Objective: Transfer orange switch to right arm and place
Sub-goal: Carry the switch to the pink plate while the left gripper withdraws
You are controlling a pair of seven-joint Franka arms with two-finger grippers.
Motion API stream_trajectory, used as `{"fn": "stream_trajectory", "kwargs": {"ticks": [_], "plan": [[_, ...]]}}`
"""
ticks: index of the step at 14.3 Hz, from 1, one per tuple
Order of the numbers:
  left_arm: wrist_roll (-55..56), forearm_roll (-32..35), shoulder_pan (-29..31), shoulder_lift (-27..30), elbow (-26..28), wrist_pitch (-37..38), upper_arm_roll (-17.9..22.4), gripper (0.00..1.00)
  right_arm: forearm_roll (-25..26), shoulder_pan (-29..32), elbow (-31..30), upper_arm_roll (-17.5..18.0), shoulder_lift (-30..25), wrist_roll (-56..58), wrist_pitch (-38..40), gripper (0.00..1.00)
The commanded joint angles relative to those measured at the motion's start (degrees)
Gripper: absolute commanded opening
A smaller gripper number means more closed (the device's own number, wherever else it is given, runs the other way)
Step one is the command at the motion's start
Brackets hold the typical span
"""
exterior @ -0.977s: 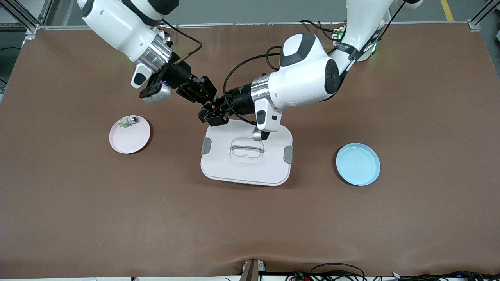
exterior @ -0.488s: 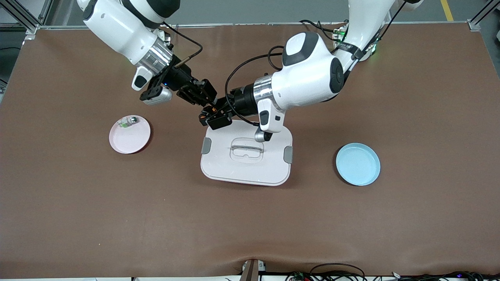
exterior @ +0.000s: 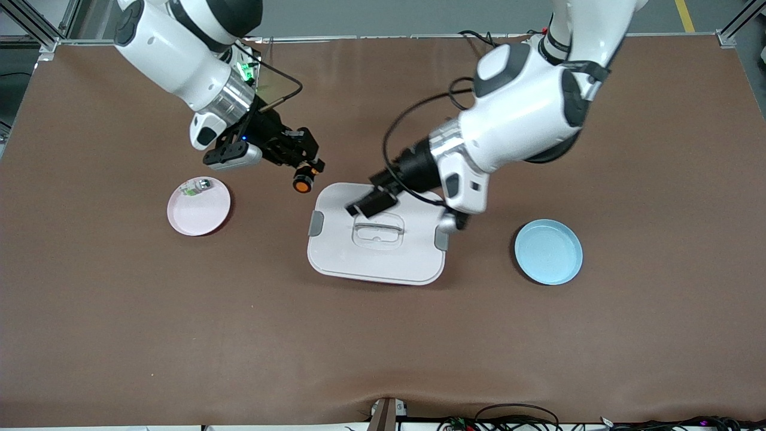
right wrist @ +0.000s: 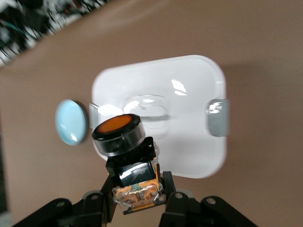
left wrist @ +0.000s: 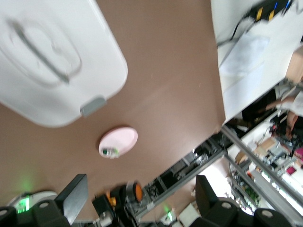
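The orange switch (exterior: 303, 182), a small black cylinder with a round orange cap, hangs in my right gripper (exterior: 306, 171), which is shut on its base. It is up in the air over bare table between the pink plate (exterior: 200, 216) and the white lid (exterior: 378, 251). In the right wrist view the switch (right wrist: 117, 134) stands out from the shut gripper (right wrist: 136, 191). My left gripper (exterior: 364, 204) is open over the lid and holds nothing. In the left wrist view its fingers (left wrist: 73, 195) stand wide apart, with the switch (left wrist: 135, 192) farther off.
The pink plate carries a small clear-white piece with a green cap (exterior: 196, 187). A blue plate (exterior: 549, 251) lies toward the left arm's end of the table. The white lid has a handle (exterior: 378, 229) and grey clips at its sides.
The left gripper opened, let go of the switch and drew back over the lid. The right gripper, shut on the switch, carried it a little toward the pink plate.
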State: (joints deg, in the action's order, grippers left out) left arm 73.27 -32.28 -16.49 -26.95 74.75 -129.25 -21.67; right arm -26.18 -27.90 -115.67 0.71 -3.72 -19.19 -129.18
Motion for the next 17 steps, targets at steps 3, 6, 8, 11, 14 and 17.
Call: {"fn": "stream_trajectory", "kwargs": {"ticks": [3,6,8,11,14,17], "plan": [[-4.08,13.08,4.19,0.93,-0.04,7.67,-0.04,1.0,10.71,8.81,3.69,0.17,-0.5,26.4,15.69,0.03],[-12.23,23.28,7.33,3.21,0.05,19.25,0.05,1.0,10.97,17.15,3.34,0.17,-0.41,47.51,21.58,0.04],[-24.95,29.01,10.67,5.06,0.31,25.77,0.05,1.0,13.77,22.52,1.94,0.17,-0.41,58.94,22.48,0.04],[-39.4,34.72,14.55,5.76,0.05,37.02,0.05,1.0,22.11,26.75,1.23,0.26,0.99,71.19,21.52,0.04],[-41.01,40.61,14.73,9.45,0.13,40.83,0.4,1.0,26.87,28.69,-3.32,0.26,2.75,77.7,13.64,0.04],[-41.1,45.37,17.01,9.98,0.05,41.27,1.1,1.0,27.23,31.41,-6.06,0.26,7.13,85.43,6.15,0.04]]}}
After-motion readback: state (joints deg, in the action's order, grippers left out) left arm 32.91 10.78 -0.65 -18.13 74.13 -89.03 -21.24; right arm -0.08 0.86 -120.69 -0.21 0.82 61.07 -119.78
